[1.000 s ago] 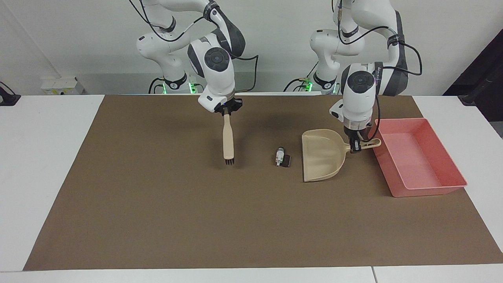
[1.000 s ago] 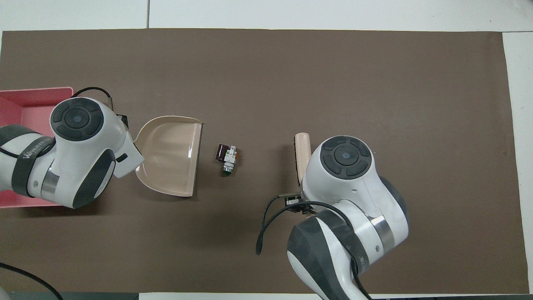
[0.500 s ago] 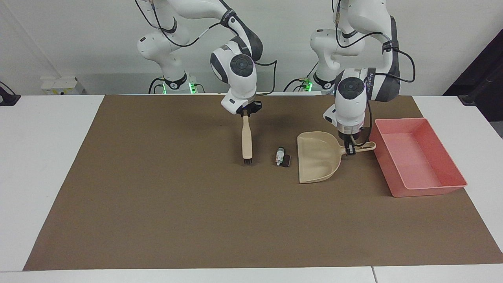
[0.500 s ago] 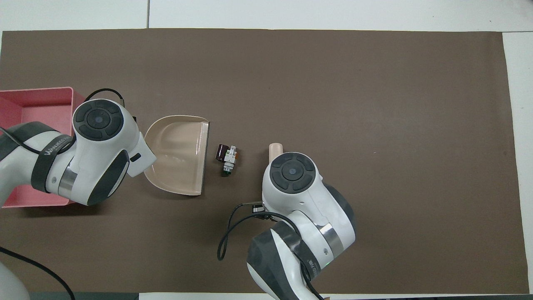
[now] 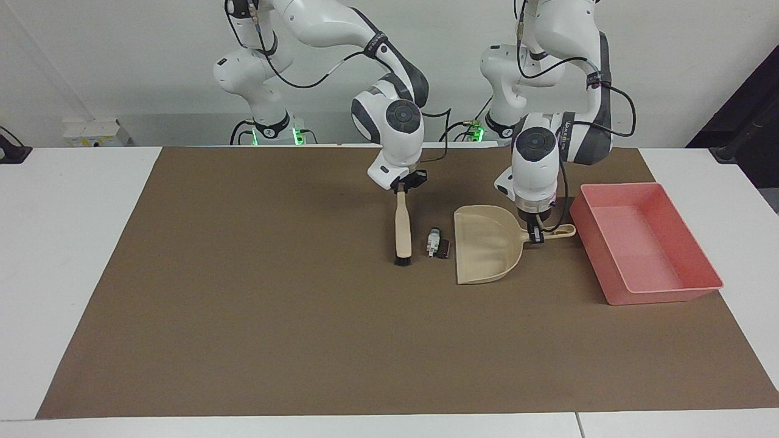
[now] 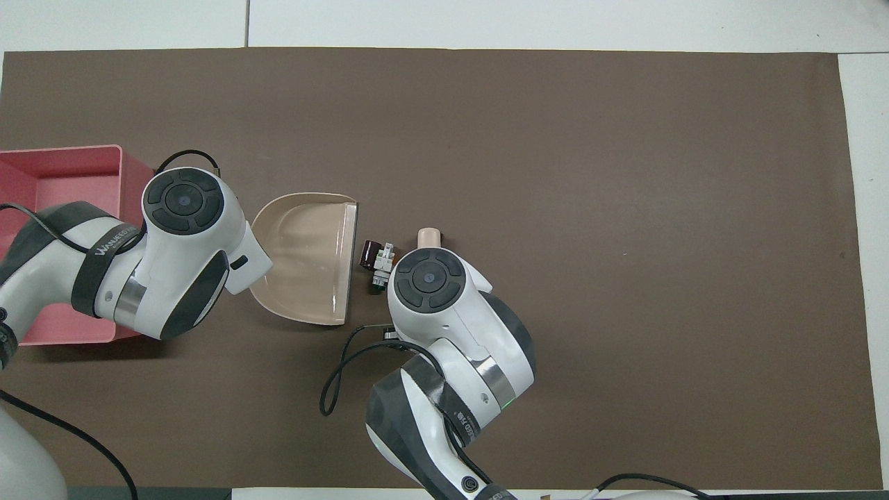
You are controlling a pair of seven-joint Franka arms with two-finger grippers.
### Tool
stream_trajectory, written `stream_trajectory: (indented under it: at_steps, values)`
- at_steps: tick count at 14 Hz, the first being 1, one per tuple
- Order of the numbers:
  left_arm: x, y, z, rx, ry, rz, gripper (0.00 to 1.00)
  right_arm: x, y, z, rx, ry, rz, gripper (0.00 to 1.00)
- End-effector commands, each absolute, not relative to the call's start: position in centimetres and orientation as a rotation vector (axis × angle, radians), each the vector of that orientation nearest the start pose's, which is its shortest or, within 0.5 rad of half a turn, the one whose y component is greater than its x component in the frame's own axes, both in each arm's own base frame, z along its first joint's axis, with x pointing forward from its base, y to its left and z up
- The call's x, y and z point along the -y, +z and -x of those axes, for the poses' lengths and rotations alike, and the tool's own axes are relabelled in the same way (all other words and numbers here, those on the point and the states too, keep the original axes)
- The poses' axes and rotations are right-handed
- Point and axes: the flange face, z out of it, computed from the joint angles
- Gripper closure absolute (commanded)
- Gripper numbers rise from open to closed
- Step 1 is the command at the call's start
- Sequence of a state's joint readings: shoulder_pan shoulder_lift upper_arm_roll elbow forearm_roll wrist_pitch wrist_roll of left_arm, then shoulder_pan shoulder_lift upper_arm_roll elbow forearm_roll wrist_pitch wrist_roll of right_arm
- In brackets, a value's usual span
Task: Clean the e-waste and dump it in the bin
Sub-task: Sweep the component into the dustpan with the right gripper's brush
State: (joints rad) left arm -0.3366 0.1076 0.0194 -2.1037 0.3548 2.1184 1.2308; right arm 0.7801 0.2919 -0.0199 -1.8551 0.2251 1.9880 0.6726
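A brown mat [image 5: 304, 316] covers most of the white table [image 5: 67, 255], and everything in play sits on it. The biggest thing on the mat is the pink bin [image 5: 645, 249], a shallow tray at the left arm's end of the table. Next to it, toward the middle, lies the beige dustpan [image 5: 484, 246], its open mouth turned to the right arm's end and its handle pointing at the bin. The left gripper [image 5: 535, 236] is clamped on that handle, holding the pan low on the mat.

The right gripper [image 5: 403, 182] is closed on the top of a beige brush [image 5: 401, 228], which slants well forward with its dark bristles down at the mat.

Smallest of all is the e-waste [image 5: 438, 244], a little cluster of a whitish piece and a dark one. It rests on the mat between brush and dustpan, just beside the bristles and close to the pan's mouth, touching neither as far as I can see.
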Motion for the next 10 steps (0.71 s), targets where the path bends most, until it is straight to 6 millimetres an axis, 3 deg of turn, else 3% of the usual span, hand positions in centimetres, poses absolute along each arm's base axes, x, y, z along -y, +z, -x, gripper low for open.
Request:
stream_trajectory:
  at_steps: [1,6,7,10]
  values:
    - [16.3,36.1,-53.2,-2.208,0.312,1.849,1.0,-45.2,35.4,-44.3,-0.077,0.365,3.049,1.0]
    - [16.2,35.9,-53.0,-2.209,0.318,1.849,1.0,-47.9,35.0,-42.9,-0.109,0.361,3.003,1.0]
    - [16.1,35.9,-53.0,-2.21,0.323,1.849,1.0,-49.0,34.7,-41.8,-0.099,0.361,3.002,1.0]
    - [16.2,35.8,-52.9,-2.212,0.327,1.847,1.0,-49.5,34.7,-42.1,-0.117,0.333,2.987,1.0]
